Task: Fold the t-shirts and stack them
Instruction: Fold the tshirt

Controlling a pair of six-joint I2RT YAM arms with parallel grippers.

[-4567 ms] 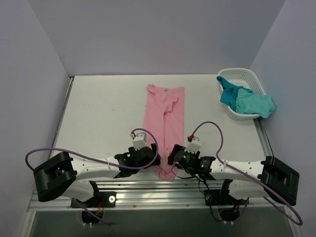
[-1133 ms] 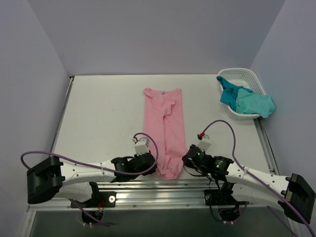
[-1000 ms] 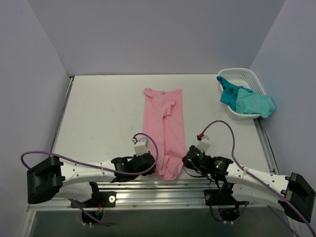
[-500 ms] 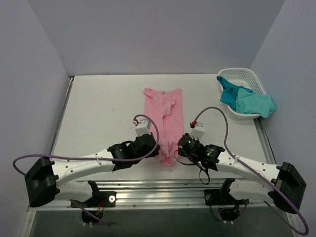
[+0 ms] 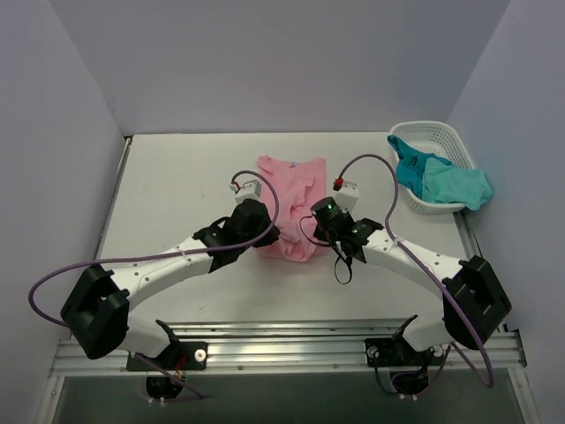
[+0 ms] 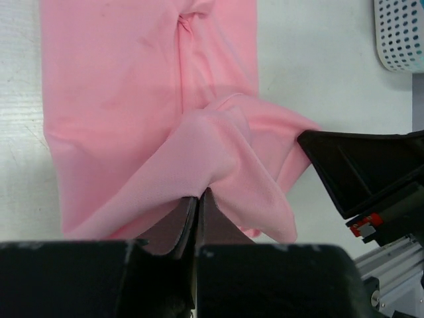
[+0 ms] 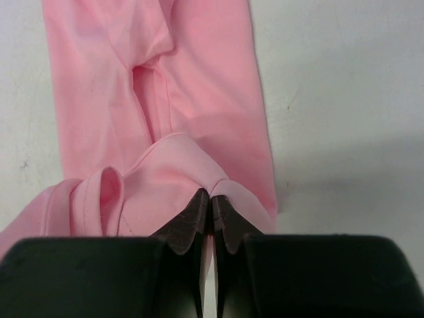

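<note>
The pink t-shirt (image 5: 296, 177) lies in the middle of the table as a long strip, its near end lifted and doubled back over itself. My left gripper (image 5: 272, 237) is shut on the left corner of that raised hem, which bunches at its tips (image 6: 197, 193) above the flat part of the shirt (image 6: 126, 86). My right gripper (image 5: 311, 233) is shut on the right corner; its tips (image 7: 211, 195) pinch a fold over the shirt (image 7: 205, 86). The teal and turquoise t-shirts (image 5: 441, 181) hang out of the basket.
A white lattice basket (image 5: 428, 129) stands at the back right of the table, and its corner (image 6: 401, 33) shows in the left wrist view. The right gripper's black body (image 6: 361, 172) is close beside the left one. Lilac walls enclose the table.
Both grippers have carried the shirt's near hem from the table's front edge toward the far end, so the strip now doubles over itself and looks much shorter.
</note>
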